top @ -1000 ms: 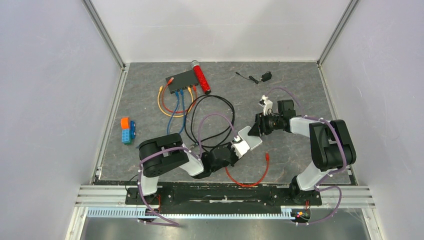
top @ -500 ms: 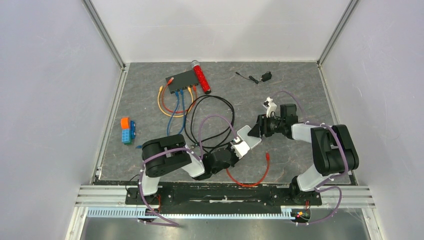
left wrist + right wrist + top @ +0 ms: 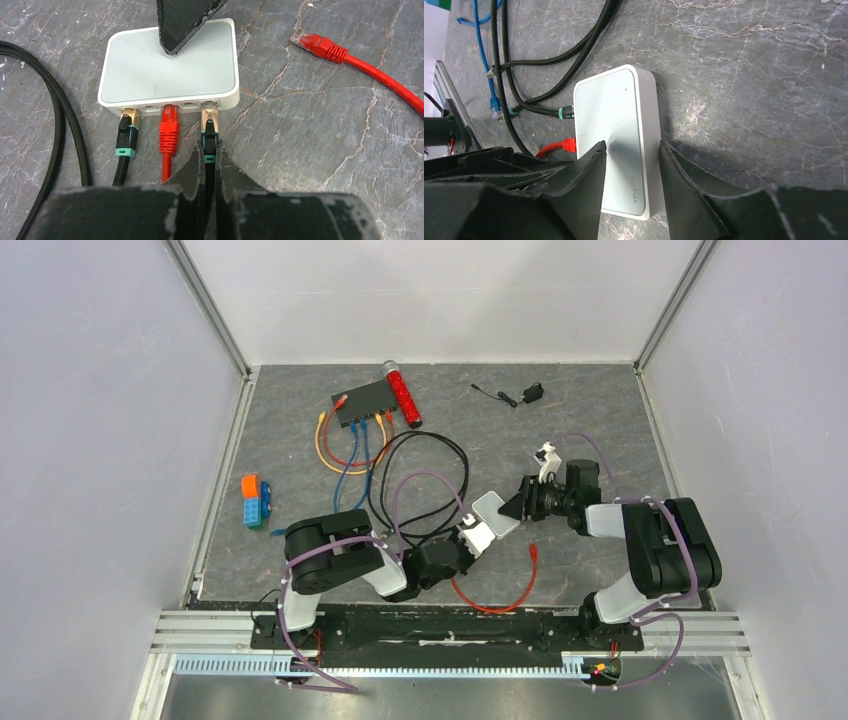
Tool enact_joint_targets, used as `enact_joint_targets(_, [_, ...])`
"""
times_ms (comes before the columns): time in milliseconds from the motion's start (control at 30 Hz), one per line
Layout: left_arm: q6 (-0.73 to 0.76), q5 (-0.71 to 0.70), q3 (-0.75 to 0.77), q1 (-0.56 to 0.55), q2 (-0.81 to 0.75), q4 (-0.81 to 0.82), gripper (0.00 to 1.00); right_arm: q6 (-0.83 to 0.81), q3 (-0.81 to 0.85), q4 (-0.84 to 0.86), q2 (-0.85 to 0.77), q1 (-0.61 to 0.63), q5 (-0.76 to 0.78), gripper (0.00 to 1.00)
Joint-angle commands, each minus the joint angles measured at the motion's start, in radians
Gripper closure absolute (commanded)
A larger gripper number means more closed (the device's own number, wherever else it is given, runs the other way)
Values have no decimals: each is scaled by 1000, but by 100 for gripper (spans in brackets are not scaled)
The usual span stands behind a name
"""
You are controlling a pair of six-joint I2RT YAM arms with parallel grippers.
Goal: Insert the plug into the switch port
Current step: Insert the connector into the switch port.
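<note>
- Left fingers (image 3: 201,159) are pinched almost shut on a thin black cable (image 3: 208,172), right behind its plug (image 3: 209,122).
- That plug, gold at the tip with a teal band, sits in the right-hand socket of the white box (image 3: 167,75), which is the switch.
- Right fingers (image 3: 518,505) come at the same white box from the opposite side, standing partly apart. One tip rests on its top face and the other hangs by its side wall. As far as I can see they hold nothing.
- Two more leads are plugged into that edge of the white box: a red lead (image 3: 169,130) in the middle and a second black lead (image 3: 126,135) with a teal band at the left.
- A loose red plug (image 3: 315,42) lies on the grey counter (image 3: 310,150) near the box, its cable trailing off.
- The switch port (image 3: 370,417) is the right-hand socket in the edge of the white box, where the held plug is. A flat black device sits far back on the left of the counter, well apart from both arms and from the held plug.
- Orange, blue, yellow and red leads run out of the black device. Which socket is free I cannot tell from here.
- A red cylinder (image 3: 403,395) lies just beside the black device's right end.
- A thick black cable loop (image 3: 430,470) lies between the black device and the white box.
- A small black part (image 3: 530,393) with a thin wire sits at the back right, and orange and blue blocks (image 3: 252,500) sit near the left edge.
</note>
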Motion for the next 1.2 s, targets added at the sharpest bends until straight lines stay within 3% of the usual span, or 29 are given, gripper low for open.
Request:
enact_joint_targets(0, [-74, -16, 26, -11, -6, 107, 98, 113, -140, -77, 50, 15, -12, 55])
enact_joint_targets(200, [-98, -120, -6, -20, 57, 285, 98, 160, -239, -13, 51, 15, -11, 57])
enact_joint_targets(333, [-117, -138, 14, -20, 64, 282, 98, 217, -303, 61, 45, 17, -27, 59])
enact_joint_targets(667, [-334, -117, 13, -25, 51, 255, 98, 359, -422, 235, 17, 21, 7, 61])
enact_joint_targets(933, [-262, -173, 55, -51, 137, 230, 98, 367, -447, 236, 0, 64, -9, 63])
enact_joint_targets(1167, [-203, -214, 103, -50, 161, 227, 98, 506, -559, 443, 53, 141, -26, 64])
